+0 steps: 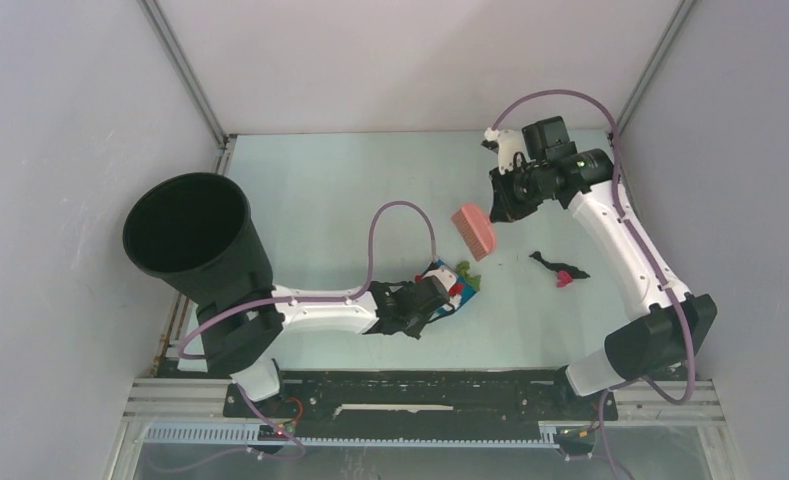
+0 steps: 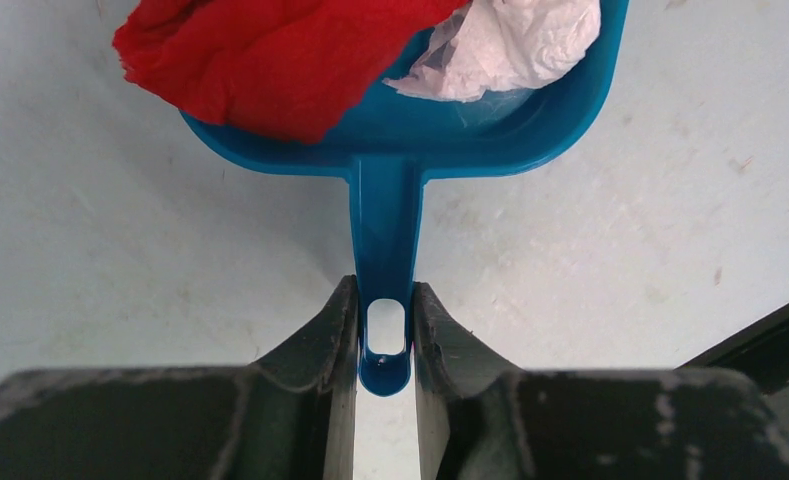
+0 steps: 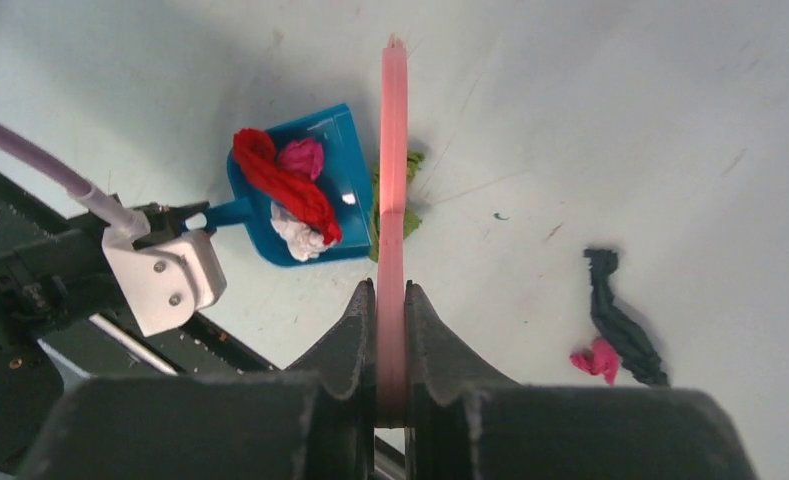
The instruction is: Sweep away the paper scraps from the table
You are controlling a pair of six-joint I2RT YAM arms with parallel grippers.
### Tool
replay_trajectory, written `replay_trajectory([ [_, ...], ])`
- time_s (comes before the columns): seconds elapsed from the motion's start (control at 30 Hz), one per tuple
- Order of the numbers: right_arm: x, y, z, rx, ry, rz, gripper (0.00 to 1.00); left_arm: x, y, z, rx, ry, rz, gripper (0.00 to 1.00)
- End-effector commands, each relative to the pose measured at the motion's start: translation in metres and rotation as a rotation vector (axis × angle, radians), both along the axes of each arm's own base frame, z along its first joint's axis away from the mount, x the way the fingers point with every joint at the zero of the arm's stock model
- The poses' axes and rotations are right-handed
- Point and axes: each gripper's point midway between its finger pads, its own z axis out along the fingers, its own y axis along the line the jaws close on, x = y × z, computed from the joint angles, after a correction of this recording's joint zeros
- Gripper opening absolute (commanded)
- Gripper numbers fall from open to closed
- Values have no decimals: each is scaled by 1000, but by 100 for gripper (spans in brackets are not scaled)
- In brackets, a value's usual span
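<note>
Two paper scraps [image 1: 558,265] lie loose on the table [image 1: 350,190]: a dark strip [image 3: 620,320] and a magenta bit [image 3: 595,358] just beside its near end. Both sit on the robot's right of the pink brush [image 3: 393,200] and closer to the arm bases than the brush head. The blue dustpan [image 3: 305,190] is on the opposite side, left of the brush. That puts the brush between pan and loose pair, so the next sweep likely needs it carried past the pair and drawn leftward toward the pan mouth. In the top view the strip's long axis runs roughly left-right with a slight slant, more or less toward the pan. The right arm is clearly the nearer one. The right gripper [image 3: 392,300] has its jaws narrow, clamped on the flat brush handle; I cannot tell whether the bristles touch the table. The left gripper [image 2: 385,300] is pinched on the dustpan's handle end, pan flat on the table. Inside the pan are a red scrap [image 2: 270,50], a white scrap [image 2: 510,45] and a second magenta ball [image 3: 300,157]. A green scrap [image 3: 408,215] sits at the pan's lip, partly hidden by the brush, not clearly inside. The table is smooth pale mint with faint scuffs. Grey walls [image 1: 70,150] close three sides, and a black bucket [image 1: 185,225] stands far left, well apart.
</note>
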Motion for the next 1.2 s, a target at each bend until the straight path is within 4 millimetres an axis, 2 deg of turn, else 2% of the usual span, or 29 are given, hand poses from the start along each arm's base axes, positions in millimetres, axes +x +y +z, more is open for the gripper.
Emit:
replay_trajectory([
  [0.0,15,-27,39,-9,-132,-91,0,20,-44,33,-153,-85,2,0],
  [0.1,21,-45,36,-7,-145,-150,0,12,-42,33,-106,-49,-12,0],
  [0.2,21,-56,22,-16,-134,-183,0,9,-33,37,-100,-67,-1,0],
  [0.33,20,-57,13,78,-143,-205,0,6,-22,38,-91,-67,13,0],
  [0.53,24,-61,5,89,-128,-226,0,-1,-23,63,-93,-49,29,0],
  [0.67,32,-70,-6,134,-121,-268,0,8,-9,85,-26,-85,79,0],
  [0.83,31,-73,-32,162,-63,-271,0,21,10,116,-44,-72,146,0],
  [1.0,34,-86,-39,218,-88,-304,0,47,39,164,-131,-97,259,0],
  [1.17,29,-82,-48,235,-77,-283,0,74,78,219,-228,-149,378,0],
])
